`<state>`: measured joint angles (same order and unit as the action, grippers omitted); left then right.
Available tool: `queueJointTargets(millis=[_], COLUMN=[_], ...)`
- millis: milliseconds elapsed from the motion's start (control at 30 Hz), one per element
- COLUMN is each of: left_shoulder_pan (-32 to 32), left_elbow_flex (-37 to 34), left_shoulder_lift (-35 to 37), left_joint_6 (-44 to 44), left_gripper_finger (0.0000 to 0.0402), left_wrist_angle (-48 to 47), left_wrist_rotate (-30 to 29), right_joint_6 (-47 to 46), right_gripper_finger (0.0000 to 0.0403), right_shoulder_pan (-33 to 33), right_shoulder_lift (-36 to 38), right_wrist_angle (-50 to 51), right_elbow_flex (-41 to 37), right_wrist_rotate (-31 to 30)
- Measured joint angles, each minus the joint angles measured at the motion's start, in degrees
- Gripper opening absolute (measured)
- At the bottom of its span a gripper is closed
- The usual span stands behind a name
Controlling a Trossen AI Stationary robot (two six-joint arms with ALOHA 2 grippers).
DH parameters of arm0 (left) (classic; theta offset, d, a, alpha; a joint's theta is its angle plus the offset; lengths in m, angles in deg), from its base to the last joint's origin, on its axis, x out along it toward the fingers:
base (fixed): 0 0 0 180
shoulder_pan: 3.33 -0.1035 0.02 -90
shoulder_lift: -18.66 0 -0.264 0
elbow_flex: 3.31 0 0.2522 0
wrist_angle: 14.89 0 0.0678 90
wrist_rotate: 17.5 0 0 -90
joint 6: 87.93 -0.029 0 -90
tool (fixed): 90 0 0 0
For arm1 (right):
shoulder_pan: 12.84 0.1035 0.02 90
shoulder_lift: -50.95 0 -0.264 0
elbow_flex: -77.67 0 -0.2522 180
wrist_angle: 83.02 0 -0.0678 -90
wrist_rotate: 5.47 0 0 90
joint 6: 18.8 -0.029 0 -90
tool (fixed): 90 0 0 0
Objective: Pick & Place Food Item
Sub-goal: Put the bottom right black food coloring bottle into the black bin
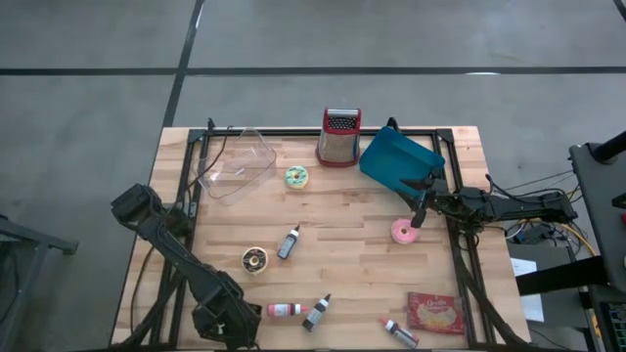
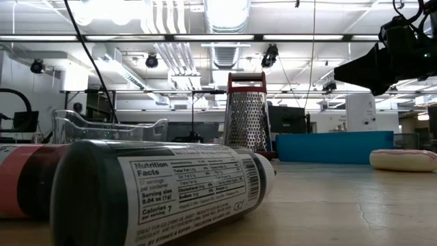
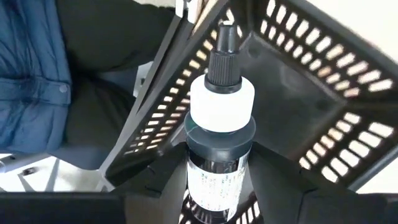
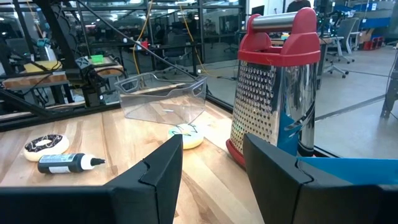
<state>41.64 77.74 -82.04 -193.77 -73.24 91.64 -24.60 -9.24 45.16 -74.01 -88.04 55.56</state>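
A pale wood bench (image 1: pixel 342 244) was seen on a grey floor, with a workshop of ceiling lights, ducts and glazed partitions behind it in the low view. On it were spread a grater (image 1: pixel 338 136), a blue tray (image 1: pixel 396 159), a clear bin (image 1: pixel 235 162), a green donut (image 1: pixel 296 176), a chocolate donut (image 1: pixel 254 259), a pink donut (image 1: pixel 403 232), several small bottles and a red packet (image 1: pixel 436 312).

The left gripper (image 1: pixel 223 321) was found at the bench's near left edge. Its fingers (image 3: pixel 149 186) were clamped on a dark bottle (image 3: pixel 219 130) with a white collar and black nozzle.

The right gripper (image 1: pixel 421 207) was held above the bench, just over the pink donut and near the tray. Its fingers (image 4: pixel 155 168) were spread apart with nothing between them, and the grater and bin were seen beyond them.

Bare wood was left at the bench's middle. The packet and one bottle (image 1: pixel 400 331) lay close to the near right edge.
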Motion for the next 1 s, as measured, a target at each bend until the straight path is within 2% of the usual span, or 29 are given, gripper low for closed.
queueJointTargets(millis=[233,1000], left_shoulder_pan=[0.14,0.07], left_elbow_flex=[-0.02,-0.07], left_shoulder_lift=[0.04,0.24], left_joint_6=[-3.03,0.04], left_gripper_finger=[0.0165,0.0167], left_wrist_angle=[-0.21,2.04], left_wrist_rotate=[0.25,0.87], right_joint_6=[0.0,0.0], right_gripper_finger=[0.0164,0.0164], right_shoulder_pan=[0.01,0.02], right_shoulder_lift=[0.0,0.0], right_wrist_angle=[0.01,0.02], right_elbow_flex=[0.0,0.0], right_wrist_rotate=[-0.01,0.0])
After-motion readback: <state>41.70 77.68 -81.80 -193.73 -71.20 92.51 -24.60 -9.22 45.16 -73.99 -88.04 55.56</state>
